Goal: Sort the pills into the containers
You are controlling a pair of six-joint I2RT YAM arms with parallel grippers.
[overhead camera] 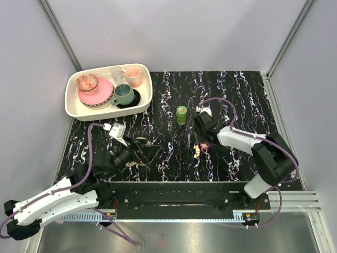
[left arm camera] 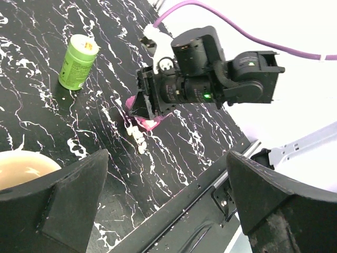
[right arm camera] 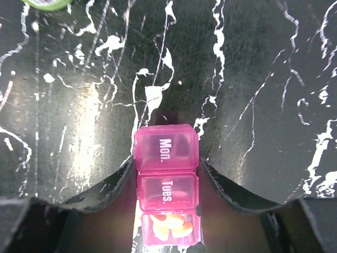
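The magenta pill box (right arm camera: 167, 158) lies on the black tabletop between my right gripper's (right arm camera: 167, 167) fingers, which press on both of its long sides. Its "Mon." and "Tues." lids are down. The compartment beyond them is open and holds cream-orange pills (right arm camera: 171, 225). From above, the right gripper (overhead camera: 202, 139) stands over the box (overhead camera: 202, 146), with a few loose pills (overhead camera: 196, 152) beside it. These pills (left arm camera: 138, 139) lie in a short row on the table. The green bottle (overhead camera: 181, 114) stands upright behind. My left gripper (left arm camera: 168, 197) is open and holds nothing.
A white tray (overhead camera: 145, 103) at the back left holds a pink plate, cups and a glass. A beige round rim (left arm camera: 21, 168) shows at the lower left of the left wrist view. The table's black front rail (overhead camera: 174, 192) runs along the near edge.
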